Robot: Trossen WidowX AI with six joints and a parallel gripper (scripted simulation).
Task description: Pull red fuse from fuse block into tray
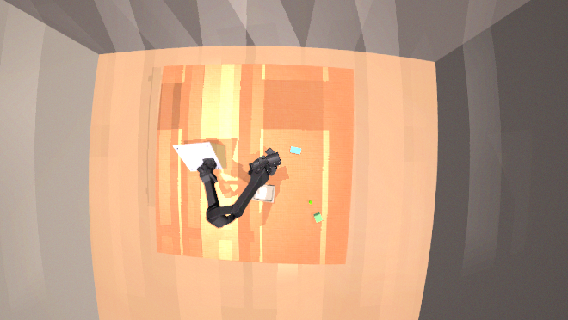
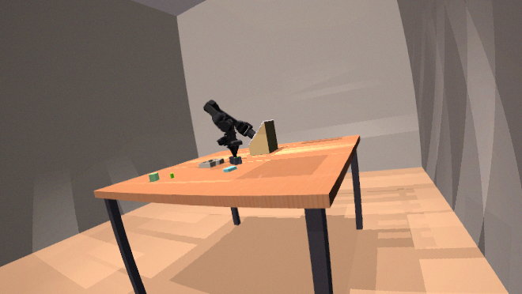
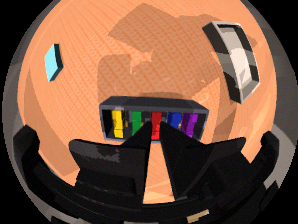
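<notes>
The dark fuse block [image 3: 127,103] [image 2: 236,160] stands on the table and holds a row of fuses: yellow [image 3: 117,123], green [image 3: 136,121], red [image 3: 156,120], blue and purple. My gripper [image 3: 154,125] [image 2: 234,152] [image 1: 270,156] points straight down over the block. Its two fingertips are closed on the red fuse in the middle of the row. The fuse sits in its slot. The grey tray [image 3: 234,63] [image 1: 266,194] [image 2: 210,163] lies empty to the right of the block in the wrist view.
A cyan block [image 1: 295,150] [image 2: 229,169] [image 3: 52,62] lies near the fuse block. A green cube [image 1: 317,217] [image 2: 153,177] and a small bright green piece [image 1: 310,201] [image 2: 172,175] lie farther off. A tan wedge [image 2: 262,139] [image 1: 195,154] stands by the arm's base.
</notes>
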